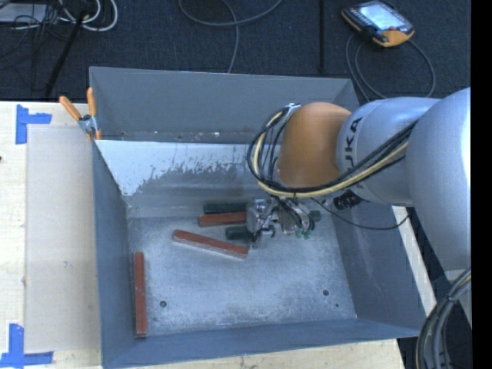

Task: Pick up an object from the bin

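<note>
- Camera view from above shows us the grey metal bin [231,335] with 5 slim bars lying on its speckled floor, and the arm [415,152] coming in from the right.
- We see the gripper [260,223] low in the bin, near the back of the floor and a little right of the middle. It sits below the arm's orange cover [311,146] and its loop of cables [260,164].
- Whether the gripper is released or clenched we cannot tell, since its tip is small, dark and partly lost against the bars.
- Nearest to it lies the short reddish-brown bar [221,219], flat and almost level across the view. Its right end meets the gripper's tip, though we cannot say if they touch.
- Just behind that one lies a dark green bar [223,207], side by side with it and apparently touching along their length. Its right end is also beside the gripper.
- In front of those 2 and a second dark green bar lies the long reddish-brown bar [209,244], flat and slanting down to the right. Its right end is just below the gripper and its left end points towards the bin's left wall.
- Well apart from these 4, the 5th bar [139,293], also reddish-brown, lies along the foot of the left wall. It runs from about the middle of the floor towards the front left corner.
- All 5 bars rest on the floor of the bin.
</note>
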`<action>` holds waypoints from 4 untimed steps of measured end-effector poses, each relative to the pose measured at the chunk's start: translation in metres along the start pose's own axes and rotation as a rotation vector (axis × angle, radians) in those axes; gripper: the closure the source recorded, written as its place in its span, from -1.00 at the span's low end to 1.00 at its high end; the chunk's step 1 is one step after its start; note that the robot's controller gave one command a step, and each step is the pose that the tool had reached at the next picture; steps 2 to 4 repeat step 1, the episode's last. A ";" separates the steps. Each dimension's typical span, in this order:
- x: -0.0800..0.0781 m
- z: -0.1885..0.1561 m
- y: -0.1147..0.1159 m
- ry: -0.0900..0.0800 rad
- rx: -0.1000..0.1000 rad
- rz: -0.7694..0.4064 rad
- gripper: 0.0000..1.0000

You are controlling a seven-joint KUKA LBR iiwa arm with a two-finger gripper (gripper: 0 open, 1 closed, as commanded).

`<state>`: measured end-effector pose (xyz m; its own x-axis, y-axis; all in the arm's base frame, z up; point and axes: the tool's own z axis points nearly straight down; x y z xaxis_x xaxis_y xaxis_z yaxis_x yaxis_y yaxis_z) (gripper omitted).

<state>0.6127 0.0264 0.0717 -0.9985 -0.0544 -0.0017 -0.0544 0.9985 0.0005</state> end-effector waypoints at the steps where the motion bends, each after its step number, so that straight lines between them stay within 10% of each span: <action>1: 0.055 -0.140 0.050 0.000 0.000 -0.059 1.00; 4: 0.055 -0.140 0.050 0.000 0.000 -0.059 1.00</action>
